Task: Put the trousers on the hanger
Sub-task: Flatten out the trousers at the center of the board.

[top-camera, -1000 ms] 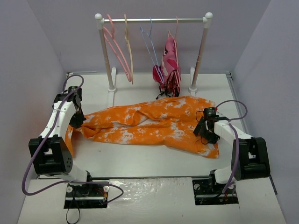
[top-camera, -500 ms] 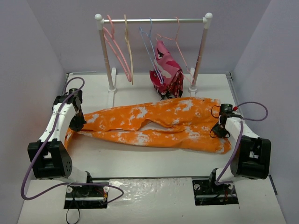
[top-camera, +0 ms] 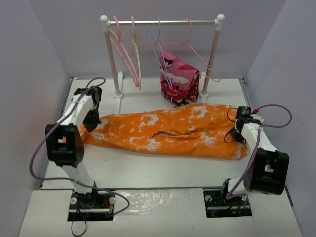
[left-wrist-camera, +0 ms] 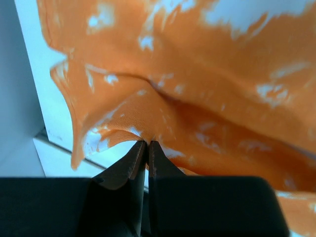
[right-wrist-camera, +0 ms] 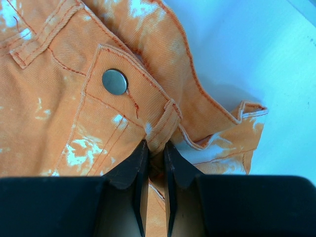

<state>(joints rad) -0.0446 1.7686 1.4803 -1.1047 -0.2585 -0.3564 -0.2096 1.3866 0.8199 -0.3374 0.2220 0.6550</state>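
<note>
Two grippers: the left gripper (left-wrist-camera: 146,144) is pinched almost flat on a thin fold at the leg end of the trousers (top-camera: 168,131). The right gripper (right-wrist-camera: 155,145) is narrow, clamped on the waistband just beside the metal button (right-wrist-camera: 114,81).
Trousers: stretched out on the table (top-camera: 148,168) between both arms, in front of the rail (top-camera: 163,21).
Hanger: the bright pink hanger (top-camera: 122,53) hangs at the left end of the rail, well apart from the trousers.
Risk, slip: the left grip has very little cloth, so a hard pull could free the leg end.
Risk, snag: the camouflage garment (top-camera: 178,81) hangs just behind the waist end, so a lift there may knock it.
Risk, hanger: it likely swings freely and may tip when cloth is fed through.
Containers: none in view; the rail only carries hanging things.
</note>
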